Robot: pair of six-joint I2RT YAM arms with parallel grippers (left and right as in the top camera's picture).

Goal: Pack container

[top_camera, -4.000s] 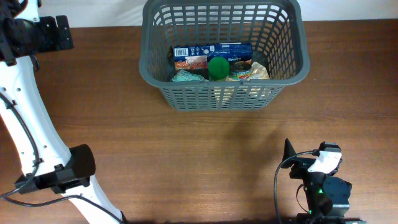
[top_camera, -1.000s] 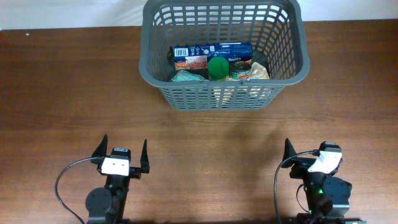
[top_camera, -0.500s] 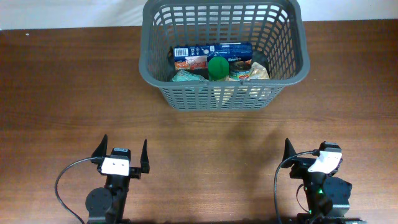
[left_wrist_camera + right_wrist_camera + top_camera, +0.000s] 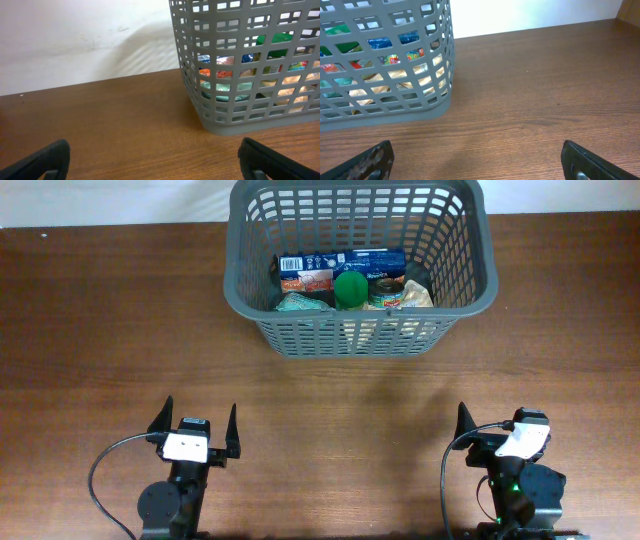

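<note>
The container, a dark grey lattice basket, stands at the back middle of the wooden table. In it lie a blue box, a green round item, a can, a teal packet and a beige bag. My left gripper rests open and empty near the front edge, left of the basket. My right gripper rests open and empty at the front right. The left wrist view shows the basket beyond the spread fingers. The right wrist view shows the basket ahead to the left of the fingers.
Bare brown table lies between the basket and both grippers. A white wall runs behind the table's back edge.
Four seconds ago the left arm was stretched out along the left side; it now sits folded at the front left. Nothing has moved over the last second.
</note>
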